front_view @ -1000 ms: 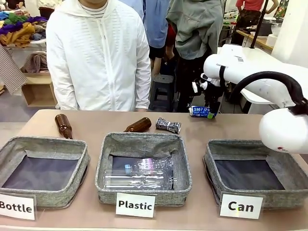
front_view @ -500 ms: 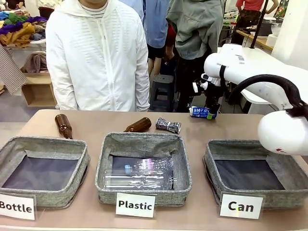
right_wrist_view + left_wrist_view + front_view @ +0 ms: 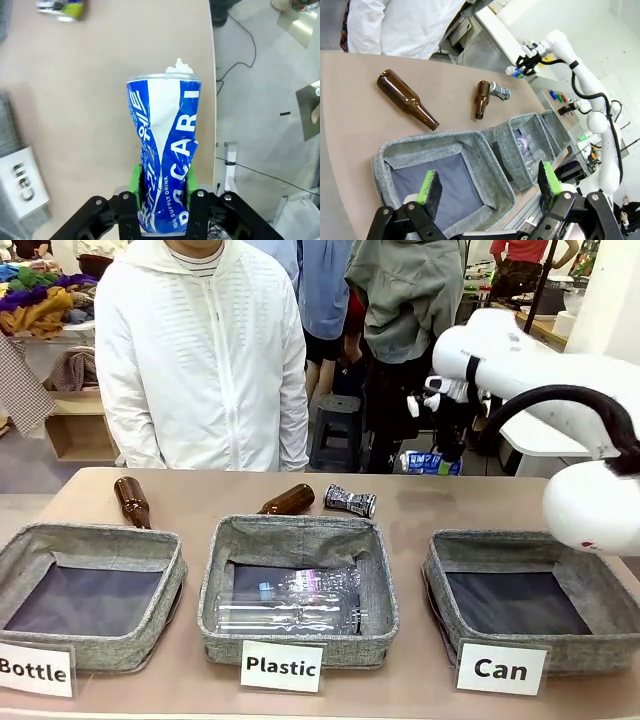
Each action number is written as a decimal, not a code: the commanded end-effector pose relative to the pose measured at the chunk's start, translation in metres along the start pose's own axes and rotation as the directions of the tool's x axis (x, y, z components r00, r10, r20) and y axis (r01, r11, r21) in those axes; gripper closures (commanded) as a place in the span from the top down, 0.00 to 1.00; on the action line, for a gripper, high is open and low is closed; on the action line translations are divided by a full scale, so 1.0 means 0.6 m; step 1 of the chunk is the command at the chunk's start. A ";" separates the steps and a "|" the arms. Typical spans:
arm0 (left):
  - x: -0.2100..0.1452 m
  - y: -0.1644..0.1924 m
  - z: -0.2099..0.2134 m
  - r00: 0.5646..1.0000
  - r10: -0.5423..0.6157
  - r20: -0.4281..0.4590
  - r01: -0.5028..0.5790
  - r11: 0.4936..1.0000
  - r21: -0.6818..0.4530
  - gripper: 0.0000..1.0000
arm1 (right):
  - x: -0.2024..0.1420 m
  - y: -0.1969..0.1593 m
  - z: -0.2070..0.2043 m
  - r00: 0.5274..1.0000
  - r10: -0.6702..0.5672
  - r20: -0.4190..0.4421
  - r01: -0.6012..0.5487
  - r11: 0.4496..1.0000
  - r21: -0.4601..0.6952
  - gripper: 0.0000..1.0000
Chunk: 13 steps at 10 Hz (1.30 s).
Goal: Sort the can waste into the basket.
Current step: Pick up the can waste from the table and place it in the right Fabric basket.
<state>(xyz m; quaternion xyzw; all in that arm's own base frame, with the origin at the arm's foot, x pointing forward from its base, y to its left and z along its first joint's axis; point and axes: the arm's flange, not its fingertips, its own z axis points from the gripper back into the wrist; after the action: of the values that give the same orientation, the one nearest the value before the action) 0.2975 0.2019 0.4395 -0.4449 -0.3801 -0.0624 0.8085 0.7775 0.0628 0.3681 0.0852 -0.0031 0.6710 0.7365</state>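
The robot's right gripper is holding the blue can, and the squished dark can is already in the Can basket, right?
Not quite. The right gripper does hold the blue can, but the squished dark can is not in the Can basket. It lies on the table beside a brown bottle. The front view shows this.
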 end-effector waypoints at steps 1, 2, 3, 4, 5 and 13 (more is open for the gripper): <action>-0.001 0.000 0.000 0.999 -0.020 0.025 0.020 1.000 -0.015 1.00 | -0.023 0.103 0.123 1.000 0.005 0.022 -0.008 0.992 0.123 0.00; -0.001 0.000 0.000 0.999 -0.020 0.025 0.020 1.000 -0.015 1.00 | -0.038 0.178 0.163 1.000 0.026 -0.005 -0.025 0.987 0.161 0.00; -0.001 0.000 0.000 0.999 -0.020 0.025 0.020 1.000 -0.015 1.00 | -0.053 0.249 0.186 0.999 0.013 -0.043 -0.005 0.985 0.172 0.00; -0.001 0.000 0.000 0.999 -0.020 0.025 0.020 1.000 -0.015 1.00 | -0.065 0.325 0.198 0.996 0.024 -0.085 -0.010 0.986 0.164 0.00; -0.001 0.000 0.000 0.999 -0.020 0.025 0.020 1.000 -0.015 1.00 | -0.075 0.388 0.195 0.992 0.024 -0.123 -0.004 0.988 0.157 0.00; -0.001 0.000 0.000 0.999 -0.020 0.025 0.020 1.000 -0.015 1.00 | -0.158 0.592 0.081 0.984 0.120 -0.129 -0.059 0.915 0.400 0.00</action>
<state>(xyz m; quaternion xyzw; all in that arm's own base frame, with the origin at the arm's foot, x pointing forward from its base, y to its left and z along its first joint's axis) 0.2974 0.2019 0.4396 -0.4448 -0.3805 -0.0626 0.8083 0.5146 -0.0043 0.5020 0.1937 0.2407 0.6751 0.6699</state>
